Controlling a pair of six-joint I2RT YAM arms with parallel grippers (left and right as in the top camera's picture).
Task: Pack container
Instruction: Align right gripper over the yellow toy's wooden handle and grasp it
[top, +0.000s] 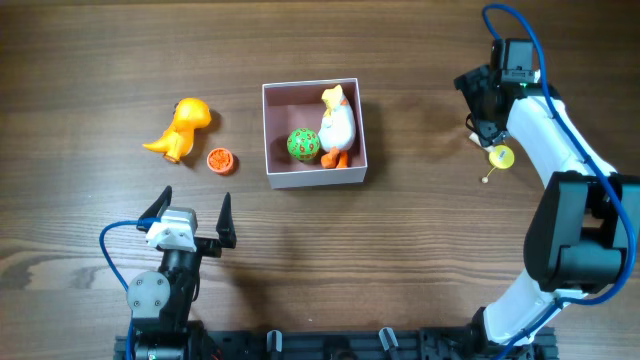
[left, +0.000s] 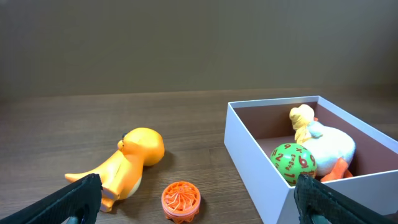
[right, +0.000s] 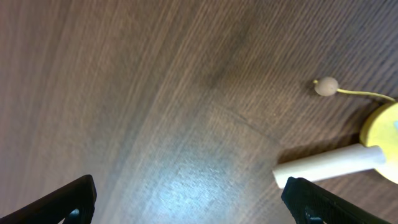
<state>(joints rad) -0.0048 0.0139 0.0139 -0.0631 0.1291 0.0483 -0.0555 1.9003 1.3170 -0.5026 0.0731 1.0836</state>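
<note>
Left gripper (top: 193, 208) held wide open and empty nearest the base, orange ridged disc (top: 221, 160) and orange dinosaur (top: 182, 128) just beyond, container (top: 315, 180) set mid-table, green ball (top: 303, 144) and white duck (top: 338, 125) inside, right gripper (right: 189, 186) spread open beside a yellow toy (top: 500, 157).

left gripper (top: 192, 212): bare table (top: 400, 260) under and between the spread jaws. disc (top: 221, 160) dead ahead, dino (top: 180, 128) ahead-left just past it, with a small gap between the two. box (top: 314, 133) ahead-right, its near wall facing the jaws. Inside it, ball (top: 303, 145) sits near and duck (top: 337, 123) fills the right side; only the far-left corner is bare. right gripper (top: 478, 105): jaws wide, open table below. yellow toy (right: 382, 134), stick (right: 323, 167) and bead (right: 326, 86) crowd its right side.
</note>
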